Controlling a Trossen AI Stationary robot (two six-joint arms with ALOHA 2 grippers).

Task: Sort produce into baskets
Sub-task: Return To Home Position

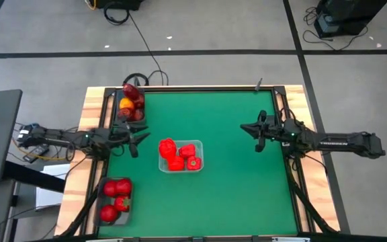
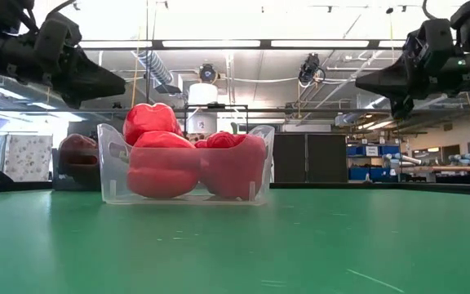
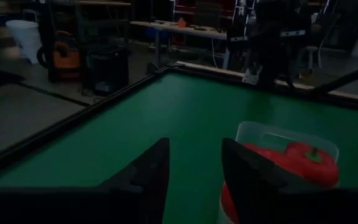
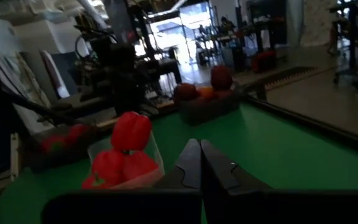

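Red peppers grouped in clear bin at bench centre; tomatoes at 7 o'clock, mixed fruit at 11. Left hand at 9 spread, empty; right hand at 3 closed, empty, parked clear.

The only writing I find is a short line of white lettering on the forearm of the right arm, right of centre in the high view; it is too small for me to spell out. In the low view and both wrist views I can read no label, number or sign
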